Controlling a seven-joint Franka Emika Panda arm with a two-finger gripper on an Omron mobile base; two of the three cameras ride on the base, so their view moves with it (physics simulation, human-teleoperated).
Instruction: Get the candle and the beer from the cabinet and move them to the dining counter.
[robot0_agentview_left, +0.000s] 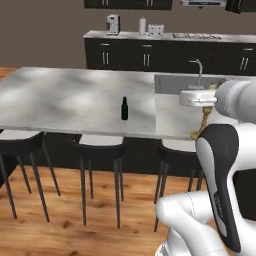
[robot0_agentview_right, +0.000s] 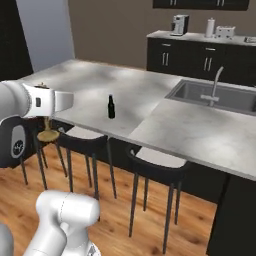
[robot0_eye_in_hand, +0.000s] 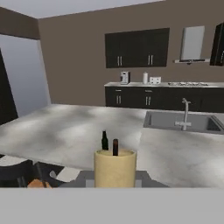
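In the tool (robot0_eye_in_hand: 114, 175), the candle (robot0_eye_in_hand: 114, 168)

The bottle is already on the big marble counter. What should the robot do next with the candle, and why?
Probably carry the candle forward over the dining counter and lower it near the beer. The hand grips the candle, but in the base views its flared foot hangs beside the counter's edge, above the stools, not on the marble.

Dark beer (robot0_agentview_left: 124, 108) upright on dining counter (robot0_agentview_left: 65, 100); tan candle (robot0_eye_in_hand: 115, 168) prob. in gripper.
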